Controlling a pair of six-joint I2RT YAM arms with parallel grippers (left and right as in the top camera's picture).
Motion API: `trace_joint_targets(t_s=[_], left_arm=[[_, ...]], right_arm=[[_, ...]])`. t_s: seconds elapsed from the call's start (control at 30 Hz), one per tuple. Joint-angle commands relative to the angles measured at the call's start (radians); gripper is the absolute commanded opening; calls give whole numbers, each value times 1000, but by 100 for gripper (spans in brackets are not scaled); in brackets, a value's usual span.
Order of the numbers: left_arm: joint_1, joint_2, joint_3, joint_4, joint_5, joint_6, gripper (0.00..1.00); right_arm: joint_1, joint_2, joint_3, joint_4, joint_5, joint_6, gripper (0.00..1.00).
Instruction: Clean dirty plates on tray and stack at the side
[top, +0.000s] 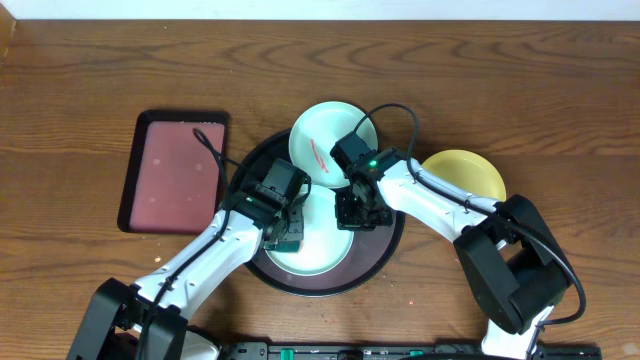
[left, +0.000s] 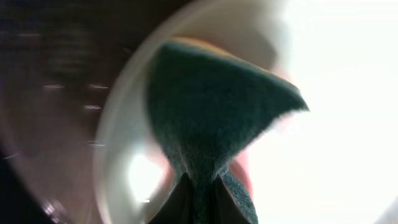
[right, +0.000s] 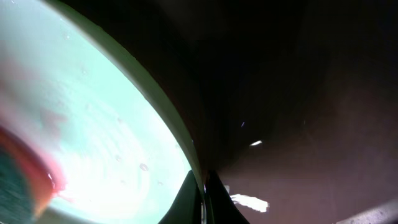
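Note:
A pale mint plate (top: 322, 245) lies on the round black tray (top: 385, 245). My left gripper (top: 287, 236) is shut on a dark green sponge (left: 211, 118) and presses it onto this plate (left: 118, 155). My right gripper (top: 352, 213) is shut on the plate's right rim (right: 177, 140); the sponge's edge shows at lower left in my right wrist view. A second mint plate (top: 325, 135) with a red smear rests on the tray's far edge. The yellow plate (top: 465, 175) lies on the table right of the tray.
A rectangular dark-red tray (top: 178, 170) lies on the wooden table left of the black tray. Both arms reach in over the black tray's sides.

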Motion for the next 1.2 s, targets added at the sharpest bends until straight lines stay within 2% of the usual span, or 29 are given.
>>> trace_joint_targets(t_s=[0.0, 0.17, 0.33, 0.6, 0.87, 1.17], left_arm=[[3, 6, -11, -26, 348, 322, 7], [5, 6, -11, 24, 375, 380, 7], [14, 6, -11, 127, 291, 377, 8], [50, 5, -8, 204, -91, 151, 7], [116, -23, 105, 35, -119, 92, 7], [251, -33, 375, -267, -119, 92, 7]], right_arm=[[-7, 17, 11, -3, 13, 10, 1], [-7, 17, 11, -3, 13, 10, 1], [-7, 17, 11, -3, 13, 10, 1], [-14, 17, 11, -2, 6, 10, 1], [-14, 17, 11, -2, 6, 10, 1], [-14, 18, 11, 1, 6, 10, 1]])
